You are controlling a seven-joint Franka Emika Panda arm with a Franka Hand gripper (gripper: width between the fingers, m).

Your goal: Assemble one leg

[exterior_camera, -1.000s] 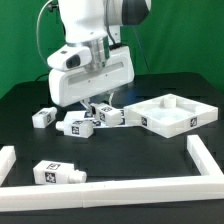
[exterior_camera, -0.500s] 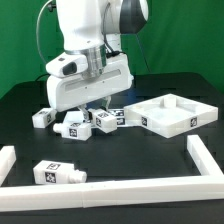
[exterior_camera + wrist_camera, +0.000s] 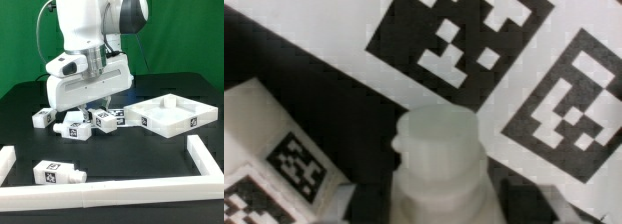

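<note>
The pincer (image 3: 100, 106) holds the small white square-section plastic leg (image 3: 107, 118) mid-way across the table (image 3: 130, 160), well off every edge, and that post looks light, stiff and slick, so hold it across its flat sides, mid-length.

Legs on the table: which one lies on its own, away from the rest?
The leg nearest the front, toward the exterior view's left, beside the white rail. The other three bunch together farther back.
</note>
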